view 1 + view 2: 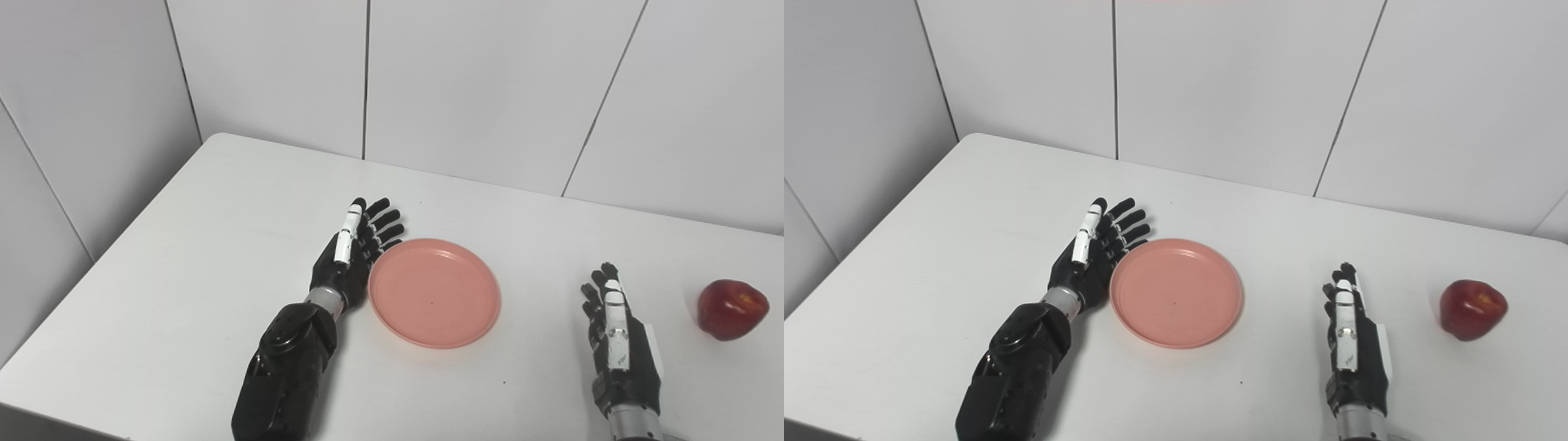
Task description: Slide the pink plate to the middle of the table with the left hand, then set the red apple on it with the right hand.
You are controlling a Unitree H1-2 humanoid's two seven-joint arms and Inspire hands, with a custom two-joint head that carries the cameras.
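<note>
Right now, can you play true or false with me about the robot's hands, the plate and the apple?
1. The red apple sits on the pink plate. False: it is on the table, right of the plate.
2. The left hand is beside the plate's left rim. True.
3. The right hand holds the apple. False: it is open, apart from the apple.
4. The plate has nothing on it. True.

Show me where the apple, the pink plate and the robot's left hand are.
red apple (732, 309), left eye view, front skin.
pink plate (435, 294), left eye view, bare centre.
left hand (1090, 260), right eye view, back of the hand.
</note>
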